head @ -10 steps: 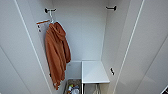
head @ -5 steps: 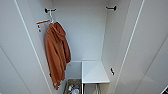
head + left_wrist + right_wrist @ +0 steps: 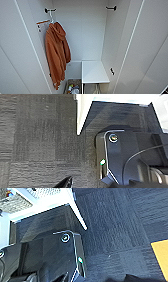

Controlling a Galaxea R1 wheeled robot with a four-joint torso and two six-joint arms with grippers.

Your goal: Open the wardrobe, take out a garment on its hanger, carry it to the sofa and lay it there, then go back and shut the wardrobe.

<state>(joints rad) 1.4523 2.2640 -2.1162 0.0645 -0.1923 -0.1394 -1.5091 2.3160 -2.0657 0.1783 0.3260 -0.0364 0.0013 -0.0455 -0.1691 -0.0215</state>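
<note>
Head view: the wardrobe (image 3: 85,37) stood wide open, both doors swung out to the sides, white inside. An orange hoodie (image 3: 57,52) hung on a white hanger (image 3: 51,15) from a black peg (image 3: 47,10) on the wardrobe's left inner wall; a matching peg (image 3: 112,8) sat on the right wall, bare. Low down on the right was a white shelf box (image 3: 94,72), and beside it at the bottom a basket w/ small coloured bits (image 3: 73,88), too blurred to name.

Left wrist view: dark grey carpet tiles (image 3: 40,139) under the arm, the robot's black base (image 3: 120,154) w/ a small green light, and the bottom edge of a white door panel (image 3: 81,114) just ahead of that base. A dark tip (image 3: 65,183) poked in at the edge, maybe a finger; couldn't tell if that gripper was spread or pressed together.

Right wrist view: same carpet, the wardrobe's white bottom corner (image 3: 62,200) close to the base, a yellow patch (image 3: 161,255) on the floor well off to the side. Couldn't tell the right gripper's state either.
</note>
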